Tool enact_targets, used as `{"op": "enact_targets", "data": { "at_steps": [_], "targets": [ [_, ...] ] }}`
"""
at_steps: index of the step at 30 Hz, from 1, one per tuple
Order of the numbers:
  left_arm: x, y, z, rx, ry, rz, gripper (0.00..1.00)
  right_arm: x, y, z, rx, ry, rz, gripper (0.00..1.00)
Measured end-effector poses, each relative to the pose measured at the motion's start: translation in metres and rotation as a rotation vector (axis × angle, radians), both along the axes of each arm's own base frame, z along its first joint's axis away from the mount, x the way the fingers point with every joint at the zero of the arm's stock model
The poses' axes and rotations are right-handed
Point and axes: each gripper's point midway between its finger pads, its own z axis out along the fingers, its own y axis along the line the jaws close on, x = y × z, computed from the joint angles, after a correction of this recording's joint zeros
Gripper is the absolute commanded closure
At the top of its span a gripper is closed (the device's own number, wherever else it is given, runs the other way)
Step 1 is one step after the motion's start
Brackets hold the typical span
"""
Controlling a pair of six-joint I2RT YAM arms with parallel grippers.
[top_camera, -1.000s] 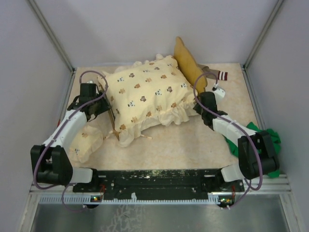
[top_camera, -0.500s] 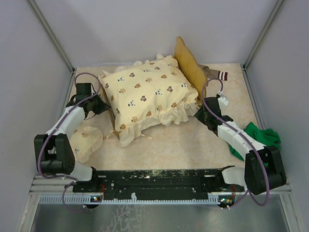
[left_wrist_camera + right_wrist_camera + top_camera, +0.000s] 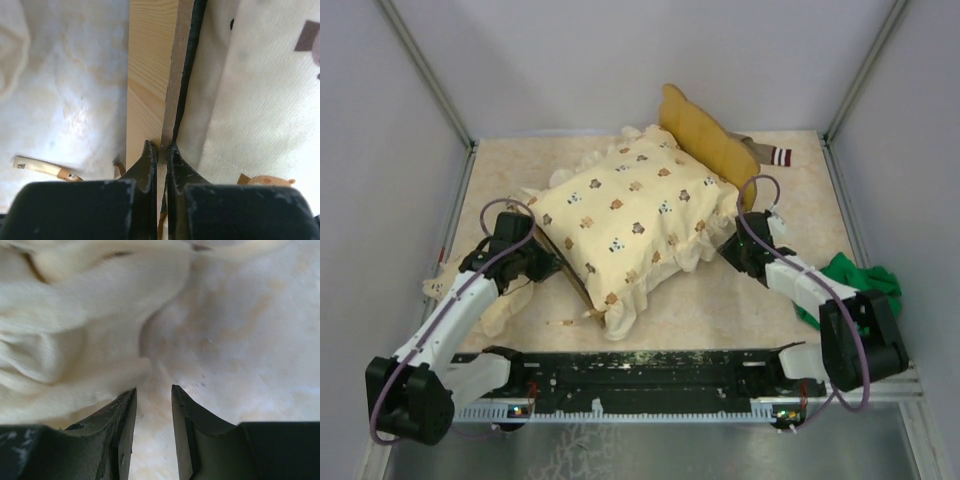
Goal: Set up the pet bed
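Observation:
The pet bed (image 3: 578, 284) lies slantwise mid-table, almost wholly buried under a cream animal-print quilt (image 3: 635, 215); only its light-wood near-left side board and mustard headboard show. My left gripper (image 3: 536, 262) is shut on that board. In the left wrist view the gripper (image 3: 162, 147) pinches the thin edge of the wood board (image 3: 150, 75), with dark fabric beside it. My right gripper (image 3: 736, 250) sits at the quilt's right ruffle. In the right wrist view it (image 3: 154, 390) stands open over bare table, the cream ruffle (image 3: 65, 350) brushing its left finger.
The bed's mustard headboard stands behind the quilt, with a striped item (image 3: 778, 155) beside it. A green cloth (image 3: 860, 280) lies at the right under my right arm. A small cream pillow (image 3: 490, 300) lies under my left arm. A thin printed fabric tie lies on the table.
My left gripper has shut on the bed's side board and drawn it toward the front, so bed and quilt have swung round. My right gripper's jaws have narrowed a little.

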Motion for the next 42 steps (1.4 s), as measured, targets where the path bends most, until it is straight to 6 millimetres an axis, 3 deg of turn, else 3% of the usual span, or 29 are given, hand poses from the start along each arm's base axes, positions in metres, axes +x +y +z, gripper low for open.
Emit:
{"op": "enact_targets", "data": {
  "at_steps": [5, 7, 9, 13, 18, 21, 26, 30, 33, 37, 39, 42],
  "targets": [
    [-0.026, -0.022, -0.002, -0.005, 0.003, 0.019, 1.00, 0.041, 0.014, 0.007, -0.008, -0.065, 0.042, 0.68],
    [-0.034, -0.029, -0.002, -0.011, -0.012, 0.011, 0.88, 0.048, 0.014, 0.001, -0.031, -0.060, 0.066, 0.68],
    [-0.039, -0.037, -0.002, -0.023, -0.027, -0.005, 0.69, 0.059, 0.017, -0.006, -0.053, -0.053, 0.093, 0.68],
    [-0.037, -0.058, 0.001, -0.069, -0.091, -0.101, 0.47, 0.090, 0.025, -0.014, -0.079, -0.067, 0.142, 0.66],
    [-0.030, -0.083, 0.031, -0.081, -0.265, -0.320, 0.39, 0.135, 0.034, -0.009, -0.122, -0.126, 0.247, 0.65],
    [-0.021, -0.084, 0.059, -0.039, -0.428, -0.396, 0.30, 0.152, 0.038, -0.004, -0.160, -0.129, 0.308, 0.65],
    [0.003, -0.066, 0.088, 0.161, -0.595, -0.424, 0.19, 0.146, 0.040, -0.008, -0.154, -0.100, 0.345, 0.62],
    [0.049, -0.043, 0.120, 0.357, -0.649, -0.409, 0.18, 0.117, 0.039, -0.010, -0.130, -0.041, 0.367, 0.58],
    [0.089, -0.004, 0.133, 0.459, -0.645, -0.352, 0.16, 0.092, 0.032, 0.001, -0.127, -0.010, 0.357, 0.54],
    [0.122, 0.048, 0.123, 0.543, -0.583, -0.303, 0.14, 0.070, 0.026, 0.032, -0.108, -0.045, 0.330, 0.54],
    [0.134, 0.066, 0.110, 0.565, -0.541, -0.296, 0.14, 0.058, 0.028, 0.048, -0.080, -0.084, 0.330, 0.55],
    [0.148, 0.084, 0.082, 0.573, -0.470, -0.297, 0.22, 0.034, 0.033, 0.065, -0.040, -0.131, 0.338, 0.59]
  ]
}}
